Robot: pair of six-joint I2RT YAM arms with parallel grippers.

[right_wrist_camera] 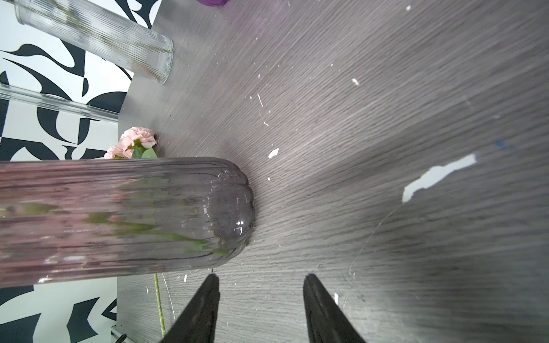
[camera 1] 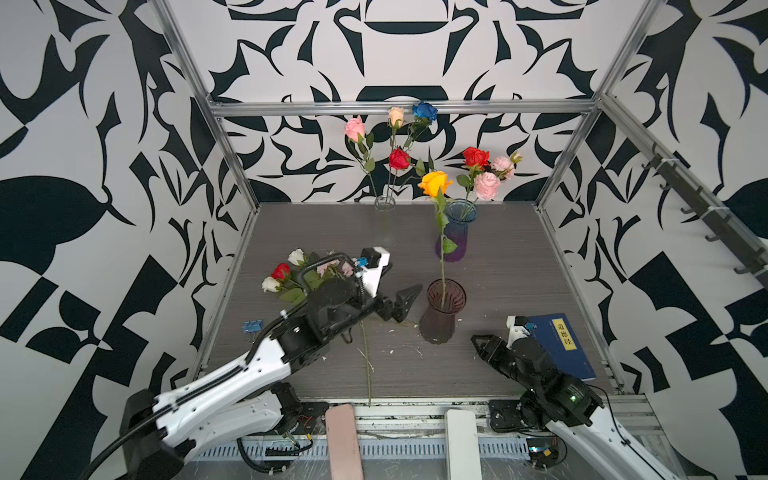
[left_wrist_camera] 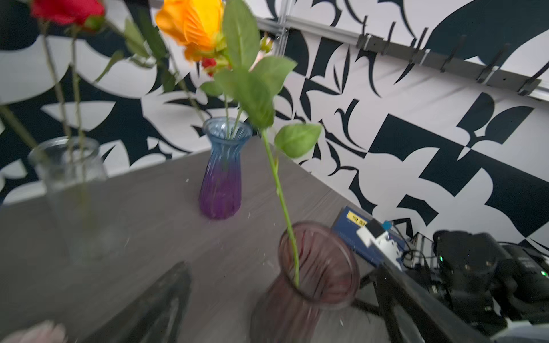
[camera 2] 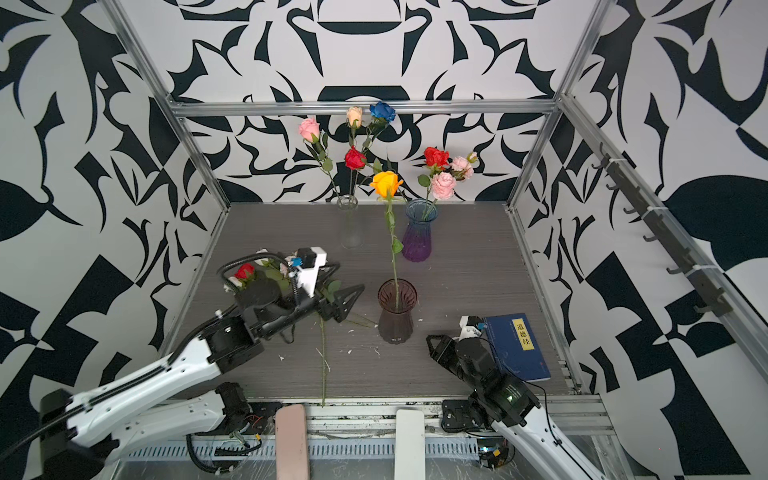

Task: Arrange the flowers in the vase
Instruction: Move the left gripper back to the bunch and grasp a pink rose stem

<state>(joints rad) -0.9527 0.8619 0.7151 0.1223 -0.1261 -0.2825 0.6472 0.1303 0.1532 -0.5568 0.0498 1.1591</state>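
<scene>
Jaws of the left gripper (camera 1: 411,303) stand wide and empty just beside the dark vase (camera 1: 441,316), where one orange rose (camera 1: 434,183) stands upright. The right gripper (right_wrist_camera: 260,280) is parted on nothing, low over the table (camera 1: 519,270). Of three vases, the clear vase (camera 1: 384,216) holds four roses and the blue-purple vase (camera 1: 455,237) a red rose with pink carnations. Loose flowers (camera 1: 282,276) lie at the left, at least four heads showing, partly hidden; I judge the work past halfway.
</scene>
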